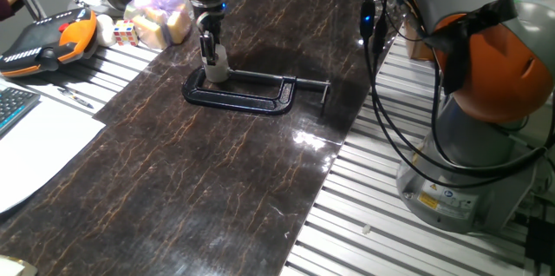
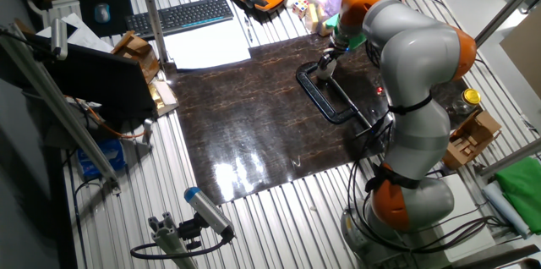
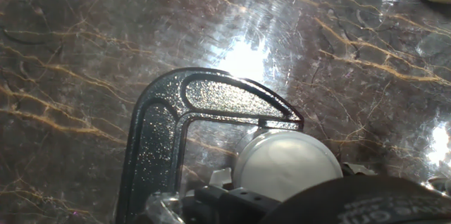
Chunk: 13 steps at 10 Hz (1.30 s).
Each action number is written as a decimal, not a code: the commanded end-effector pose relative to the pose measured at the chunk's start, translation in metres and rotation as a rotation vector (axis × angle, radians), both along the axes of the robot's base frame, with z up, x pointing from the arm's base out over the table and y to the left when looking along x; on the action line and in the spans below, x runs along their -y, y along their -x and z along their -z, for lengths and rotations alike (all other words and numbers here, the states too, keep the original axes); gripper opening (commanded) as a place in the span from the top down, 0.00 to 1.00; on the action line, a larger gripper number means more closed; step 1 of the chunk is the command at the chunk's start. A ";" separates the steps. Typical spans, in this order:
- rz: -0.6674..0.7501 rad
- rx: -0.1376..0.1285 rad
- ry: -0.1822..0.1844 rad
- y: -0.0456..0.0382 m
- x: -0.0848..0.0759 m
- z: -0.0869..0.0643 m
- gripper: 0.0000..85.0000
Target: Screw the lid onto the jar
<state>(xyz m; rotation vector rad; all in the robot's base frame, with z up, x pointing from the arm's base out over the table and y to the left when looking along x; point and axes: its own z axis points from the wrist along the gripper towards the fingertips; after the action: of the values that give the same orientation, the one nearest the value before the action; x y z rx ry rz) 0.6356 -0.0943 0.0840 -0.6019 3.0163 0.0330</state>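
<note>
The small whitish jar stands upright in the jaws of the black C-clamp at the far side of the dark marbled mat. My gripper points straight down onto the jar's top, with its fingers nearly wide open at the lid. In the hand view the lid shows as a round grey-white disc beside the clamp's curved frame. A dark blurred finger covers the lid's lower edge. The join between lid and jar is hidden. In the other fixed view the gripper sits at the clamp's far end.
The clamp's screw bar sticks out to the right. A bag of soft items, a Rubik's cube and an orange pendant lie past the mat's far left corner. Paper lies left. The arm's base stands right.
</note>
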 end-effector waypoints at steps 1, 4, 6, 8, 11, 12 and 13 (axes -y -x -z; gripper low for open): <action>0.000 0.000 0.000 0.0000 0.000 0.000 0.11; -0.003 -0.001 0.003 0.0000 0.000 0.000 0.18; 0.005 0.003 0.003 0.0001 0.000 0.001 0.17; 0.009 0.004 0.001 0.0004 0.001 0.002 0.18; 0.017 0.004 -0.001 0.0004 0.001 0.003 0.19; 0.025 0.004 0.000 0.0003 0.001 0.003 0.19; 0.042 0.003 0.000 0.0004 0.001 0.003 0.19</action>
<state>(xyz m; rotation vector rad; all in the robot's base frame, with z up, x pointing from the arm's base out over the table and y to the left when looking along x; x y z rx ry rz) 0.6351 -0.0952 0.0815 -0.5276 3.0273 0.0264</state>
